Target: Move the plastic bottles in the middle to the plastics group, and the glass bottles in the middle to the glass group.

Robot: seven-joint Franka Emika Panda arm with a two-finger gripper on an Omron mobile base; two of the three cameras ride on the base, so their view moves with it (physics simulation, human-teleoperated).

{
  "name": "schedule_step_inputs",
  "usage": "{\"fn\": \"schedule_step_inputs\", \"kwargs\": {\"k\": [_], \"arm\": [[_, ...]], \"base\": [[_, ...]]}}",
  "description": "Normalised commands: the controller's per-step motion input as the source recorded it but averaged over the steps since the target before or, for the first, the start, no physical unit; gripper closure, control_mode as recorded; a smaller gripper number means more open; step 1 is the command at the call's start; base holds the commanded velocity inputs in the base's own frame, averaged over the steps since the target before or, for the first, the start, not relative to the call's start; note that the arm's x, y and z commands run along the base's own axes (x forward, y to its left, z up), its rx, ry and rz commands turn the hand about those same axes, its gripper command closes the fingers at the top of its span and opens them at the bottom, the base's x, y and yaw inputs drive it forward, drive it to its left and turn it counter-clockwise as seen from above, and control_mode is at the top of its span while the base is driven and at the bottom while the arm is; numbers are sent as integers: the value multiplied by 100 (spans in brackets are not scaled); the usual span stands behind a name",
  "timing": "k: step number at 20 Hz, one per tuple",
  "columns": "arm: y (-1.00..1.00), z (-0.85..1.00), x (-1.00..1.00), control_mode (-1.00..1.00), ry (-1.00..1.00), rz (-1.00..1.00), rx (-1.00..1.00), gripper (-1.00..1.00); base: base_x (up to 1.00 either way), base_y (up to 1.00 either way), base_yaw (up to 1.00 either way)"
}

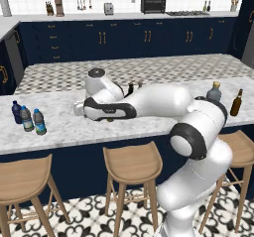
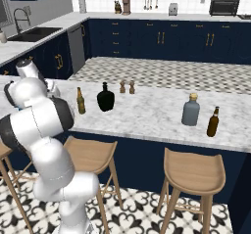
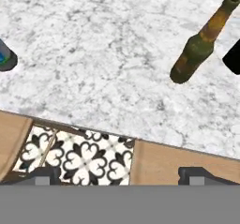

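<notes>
Pincer: the gripper (image 3: 120,174) hangs over the front edge of the marble counter (image 3: 93,54), its 2 dark finger tips (image 3: 47,174) set wide apart with nothing between them; below them lie the patterned floor (image 3: 79,157) and the wooden stool seats (image 3: 178,164).
Olive-green bottle: the slender green bottle with a yellowish label (image 3: 201,40) stands on the counter ahead of the pincer and to its right in the hand view, apart from the fingers; in the right base view it (image 2: 80,101) stands just past the arm's elbow.
Black bottle: the squat round black bottle (image 2: 105,98) sits just beside the olive-green one, on the side away from the pincer; its dark edge (image 3: 233,56) shows at the right border of the hand view.
Water bottle near pincer: a bottle base with a blue label (image 3: 6,58) shows at the left border of the hand view, on the counter, apart from the fingers.
Plastics group: 1 dark blue bottle (image 1: 17,111) and 2 clear blue-labelled water bottles (image 1: 27,119) (image 1: 39,122) stand close together at the counter's left end, beyond the pincer's left side.
Shakers: 2 small brown shakers (image 2: 127,86) stand behind the black bottle.
Glass group: the grey-blue bottle with a tan stopper (image 2: 190,109) and the dark-brown beer bottle (image 2: 213,122) stand near each other, well apart from the pincer at the far right.
</notes>
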Motion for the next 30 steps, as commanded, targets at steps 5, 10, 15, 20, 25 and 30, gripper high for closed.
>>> {"fn": "schedule_step_inputs", "kwargs": {"k": [5,10,15,20,25,30], "arm": [[-69,44,-1,-100,0,-30,2,-100],[-31,20,22,-100,0,-3,0,-100],[-28,-11,66,-100,-2,6,4,-100],[-21,-15,49,-100,0,4,1,-100],[0,-25,48,-100,-1,7,2,-100],[0,-27,39,-100,-4,8,0,-100]], "base": [[0,0,0],[0,0,0],[0,0,0],[0,0,0],[0,0,0],[0,0,0]]}}
